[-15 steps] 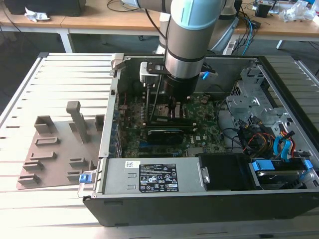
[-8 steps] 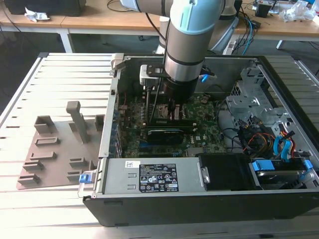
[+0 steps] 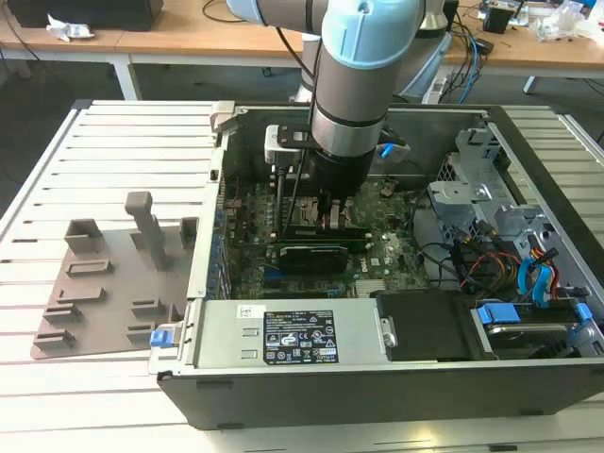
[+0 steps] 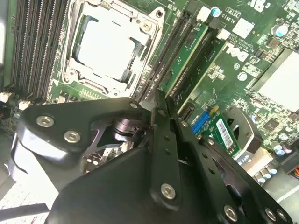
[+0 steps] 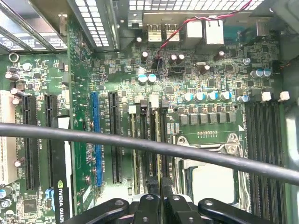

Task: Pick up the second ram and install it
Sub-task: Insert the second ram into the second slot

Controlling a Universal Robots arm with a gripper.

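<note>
Inside the computer case (image 3: 236,326), gripper (image 3: 330,219) clamping second ram (image 4: 183,63) upright in motherboard (image 5: 196,74) slot

Pale slatted bench (image 3: 113,151) underneath; wooden desks (image 3: 179,38) with white legs along the back, strewn with cables (image 3: 467,57); dark floor (image 3: 38,85) between; even light.

We count one open computer case (image 3: 396,377), one motherboard (image 5: 196,70), one bare CPU socket (image 4: 110,46), one grey holder tray (image 3: 104,293), and two ram sticks upright in the slots.
</note>
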